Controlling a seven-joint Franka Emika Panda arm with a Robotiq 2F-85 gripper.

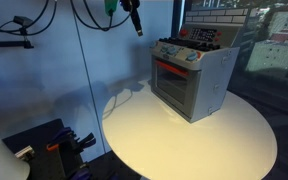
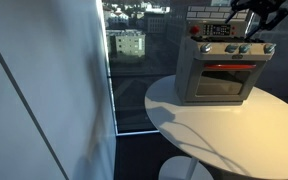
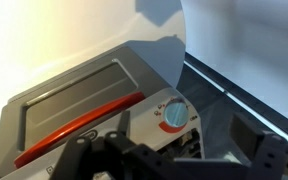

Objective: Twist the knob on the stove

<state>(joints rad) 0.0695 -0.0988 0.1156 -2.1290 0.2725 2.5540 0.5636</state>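
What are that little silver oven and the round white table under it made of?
The small silver-grey toy stove looks like moulded plastic: dull sheen, red-handled door. The round white table seems laminate or painted wood: smooth, softly reflective top.

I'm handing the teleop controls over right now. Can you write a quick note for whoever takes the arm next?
Gripper: open, empty, in the air above the stove, touching nothing.
Stove: upright on the round white table.
Done: nothing yet, no knob gripped.
Left: lower onto a knob, likely the white-and-blue one in the wrist view, close on it and twist.
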